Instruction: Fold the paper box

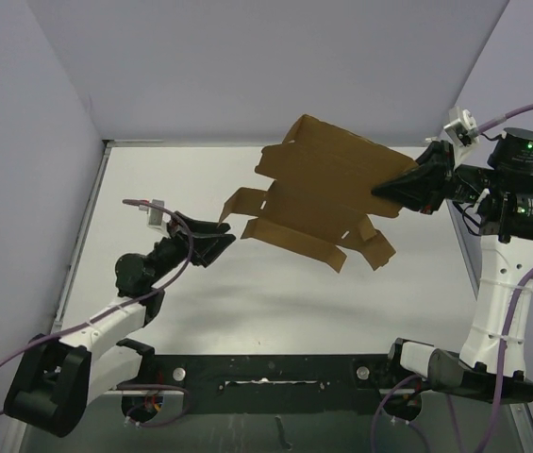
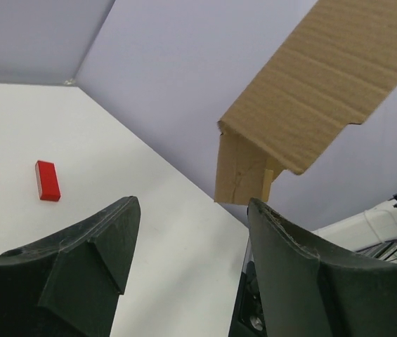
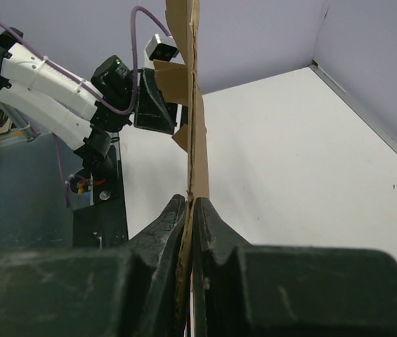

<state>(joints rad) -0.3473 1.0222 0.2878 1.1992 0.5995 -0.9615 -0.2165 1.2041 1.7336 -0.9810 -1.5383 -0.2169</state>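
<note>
Holding the paper box (image 1: 327,193) clear of the table (image 1: 200,311), the right gripper (image 1: 391,189) pinches the sheet's right-hand edge in the upper right of the overhead view. Its fingers are pressed flat on either side of the cardboard, with only the sheet's thickness between them. The right wrist view confirms this: the box (image 3: 197,126) runs edge-on up the centre of the frame from the clamped right gripper (image 3: 191,205). Held so, the die-cut sheet hangs tilted at the centre of the overhead view. The flaps and tabs along its lower and left edges are unsupported, presumably so that the other arm can reach them.

The left gripper (image 1: 226,231) sits at centre left of the overhead view, tips pointing toward the sheet's lower-left flap, near it but apart. Its fingers stand fairly wide and hold nothing. In the left wrist view the left gripper (image 2: 192,207) opens toward a bent corner of the box (image 2: 310,84) in the upper right, beyond the tips. A small red block (image 2: 47,180) lies on the table at the left of that view, well apart from the box.

Judged stage: early, since the sheet is largely flat with a few flaps bent. The next move probably calls for the left fingers to take or press a flap while the right grip anchors the sheet.
</note>
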